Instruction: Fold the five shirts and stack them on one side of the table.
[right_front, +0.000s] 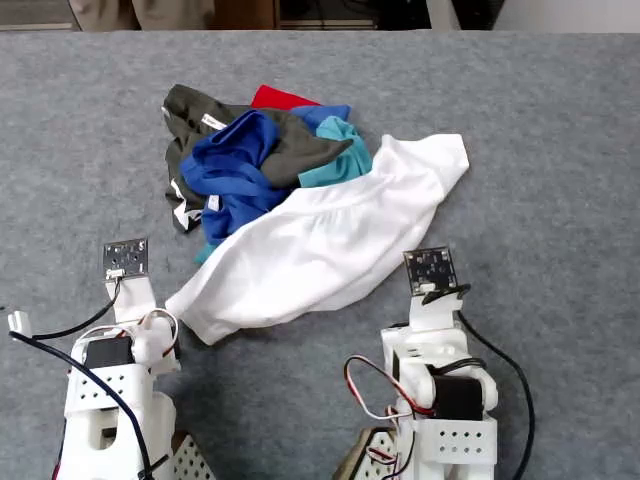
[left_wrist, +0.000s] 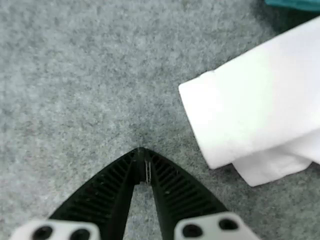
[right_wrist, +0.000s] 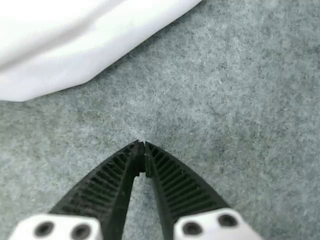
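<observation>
A white shirt (right_front: 320, 245) lies spread across the middle of the grey table, its sleeve end (left_wrist: 250, 120) near my left arm. Behind it is a heap of a blue shirt (right_front: 235, 165), a dark olive shirt (right_front: 290, 145), a teal shirt (right_front: 340, 160) and a red shirt (right_front: 280, 97) peeking out at the back. My left gripper (left_wrist: 144, 150) is shut and empty over bare table, a little short of the white sleeve. My right gripper (right_wrist: 141, 145) is shut and empty too, just in front of the white shirt's hem (right_wrist: 75, 55).
The grey felt table (right_front: 560, 140) has free room on the right side and along the far left. Both arm bases (right_front: 120, 400) (right_front: 440, 390) stand at the near edge with loose cables beside them.
</observation>
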